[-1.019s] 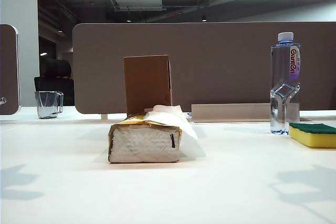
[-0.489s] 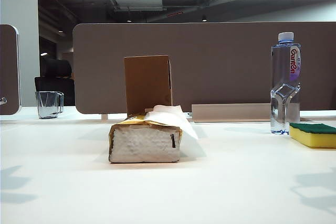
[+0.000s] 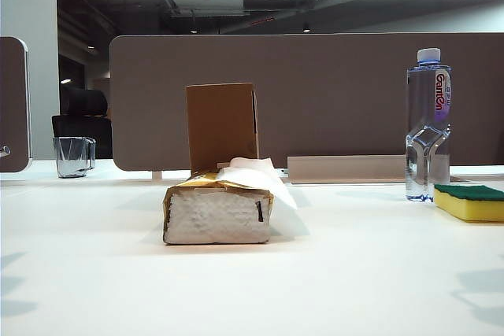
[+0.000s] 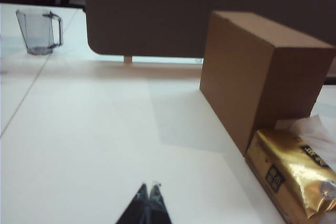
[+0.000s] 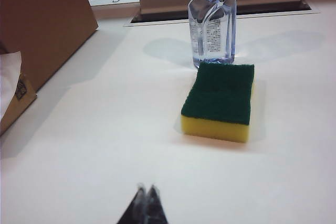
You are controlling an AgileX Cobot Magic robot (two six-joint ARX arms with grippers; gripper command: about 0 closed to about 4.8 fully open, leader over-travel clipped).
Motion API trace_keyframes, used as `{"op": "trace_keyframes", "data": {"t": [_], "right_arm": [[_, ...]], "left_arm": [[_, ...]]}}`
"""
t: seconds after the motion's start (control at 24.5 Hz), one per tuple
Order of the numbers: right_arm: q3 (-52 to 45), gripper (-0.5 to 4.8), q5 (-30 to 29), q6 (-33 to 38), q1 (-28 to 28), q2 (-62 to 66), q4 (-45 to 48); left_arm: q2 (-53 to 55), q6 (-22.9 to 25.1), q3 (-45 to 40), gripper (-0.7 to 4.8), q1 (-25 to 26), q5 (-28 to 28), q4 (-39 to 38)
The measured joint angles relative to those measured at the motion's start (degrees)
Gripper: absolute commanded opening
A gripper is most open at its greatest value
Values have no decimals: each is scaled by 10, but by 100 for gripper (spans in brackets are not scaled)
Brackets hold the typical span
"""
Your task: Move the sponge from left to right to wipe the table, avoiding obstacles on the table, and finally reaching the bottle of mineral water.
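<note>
Above the table [image 3: 252, 289], both left gripper [image 4: 147, 188] and right gripper [image 5: 147, 189] jaws pressed together, holding nothing

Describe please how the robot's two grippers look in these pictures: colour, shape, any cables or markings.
Only fingertips show. The left gripper ends in two dark, nearly black, glossy fingers tapering to thin points. The right gripper looks the same: dark, pointed, slightly shiny tips. No cables, markings or arm bodies are visible; the exterior view shows only their shadows.

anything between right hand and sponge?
Nothing. Right wrist view shows bare table between the shut right hand and the sponge, which sits by the bottle.
</note>
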Motion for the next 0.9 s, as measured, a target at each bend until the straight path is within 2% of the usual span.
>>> {"op": "trace_keyframes", "data": {"t": [0.37,0.49,0.9], "right_arm": [[-3,-7,-1,-2,0,-98,-40],[-3,-6,-2,-2,0,-101,-66],[-3,-6,-1,-1,0,-101,-66]], "left_arm": [[-36,0,0,-6,0,0,-72],[-36,0,0,-6,0,0,-81],[-37,0,0,-6,0,0,-102]]}}
